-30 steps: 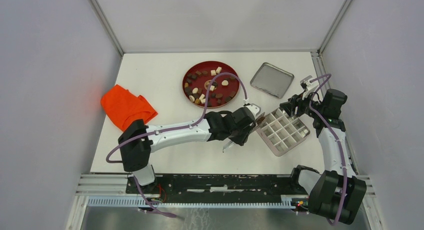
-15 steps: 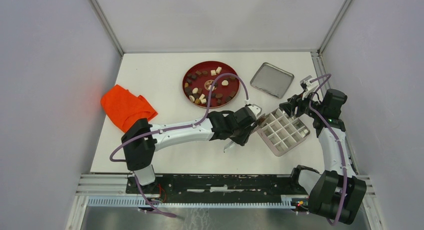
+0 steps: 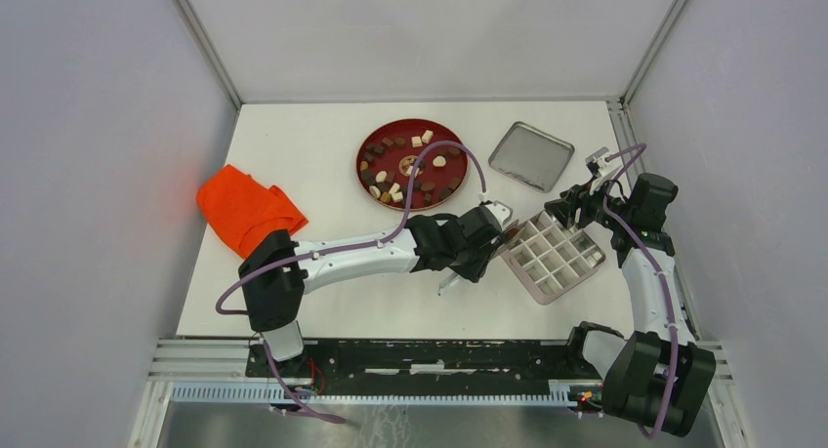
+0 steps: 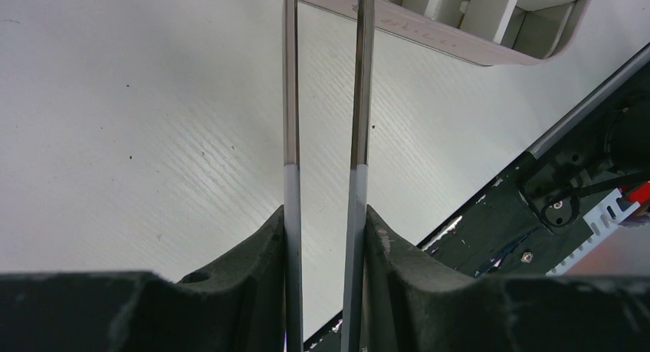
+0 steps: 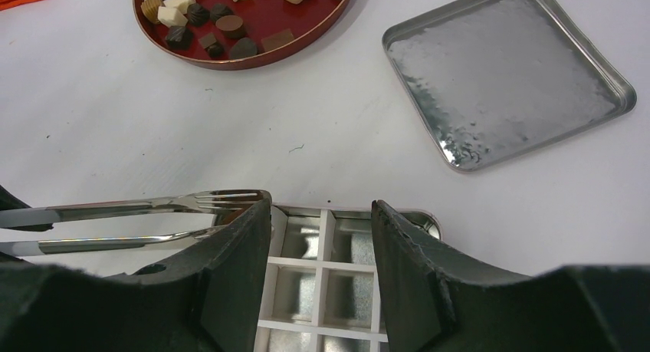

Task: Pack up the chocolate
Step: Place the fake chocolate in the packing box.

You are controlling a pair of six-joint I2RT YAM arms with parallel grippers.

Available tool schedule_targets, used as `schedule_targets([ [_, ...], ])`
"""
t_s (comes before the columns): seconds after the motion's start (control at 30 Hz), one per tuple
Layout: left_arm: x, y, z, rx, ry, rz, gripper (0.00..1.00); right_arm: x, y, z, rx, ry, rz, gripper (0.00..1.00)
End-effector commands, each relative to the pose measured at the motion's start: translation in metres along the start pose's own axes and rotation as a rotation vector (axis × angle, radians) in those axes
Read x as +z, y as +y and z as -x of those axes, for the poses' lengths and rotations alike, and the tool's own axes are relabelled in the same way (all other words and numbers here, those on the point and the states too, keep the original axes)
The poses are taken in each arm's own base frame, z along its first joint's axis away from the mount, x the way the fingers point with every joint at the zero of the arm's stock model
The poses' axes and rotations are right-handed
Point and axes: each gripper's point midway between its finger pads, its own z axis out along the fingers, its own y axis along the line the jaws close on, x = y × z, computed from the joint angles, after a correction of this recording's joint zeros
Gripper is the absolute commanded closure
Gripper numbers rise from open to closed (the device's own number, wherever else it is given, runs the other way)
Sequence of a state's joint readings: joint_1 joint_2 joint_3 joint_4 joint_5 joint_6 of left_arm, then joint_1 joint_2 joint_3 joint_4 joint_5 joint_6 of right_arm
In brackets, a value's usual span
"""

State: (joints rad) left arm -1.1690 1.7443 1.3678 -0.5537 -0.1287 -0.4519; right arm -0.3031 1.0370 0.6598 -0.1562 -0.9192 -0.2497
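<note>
the left gripper (image 4: 323, 229) clamps the metal tweezers (image 4: 360, 99), their tips ahead of its jaws at the rim of the divided tin (image 4: 429, 36). the right gripper (image 5: 320, 237) holds its jaws wide over that tin. the chocolate (image 5: 178, 1) lies on the red plate (image 5: 257, 11), well beyond both.

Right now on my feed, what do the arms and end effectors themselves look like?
Both match: the left arm and right arm have white tubular links between bulky black joint housings, each trailed by a loose purple cable. The left end effector and right end effector have two matte black, rough-surfaced fingers. No markings legible.
</note>
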Motion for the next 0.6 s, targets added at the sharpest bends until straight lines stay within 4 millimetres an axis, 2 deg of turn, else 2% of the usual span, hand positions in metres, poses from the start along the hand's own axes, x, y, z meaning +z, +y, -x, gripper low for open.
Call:
schedule_targets([
  [0.0, -0.006, -0.0055, 0.0215, -0.001, -0.054, -0.015, 0.64, 0.0004, -0.0001, 0.015, -0.032, -0.031, 0.015, 0.43],
  [0.57, -0.0048, -0.0048, 0.0199, 0.001, -0.043, -0.008, 0.59, 0.0005, 0.0008, 0.0152, -0.031, -0.033, 0.021, 0.43],
])
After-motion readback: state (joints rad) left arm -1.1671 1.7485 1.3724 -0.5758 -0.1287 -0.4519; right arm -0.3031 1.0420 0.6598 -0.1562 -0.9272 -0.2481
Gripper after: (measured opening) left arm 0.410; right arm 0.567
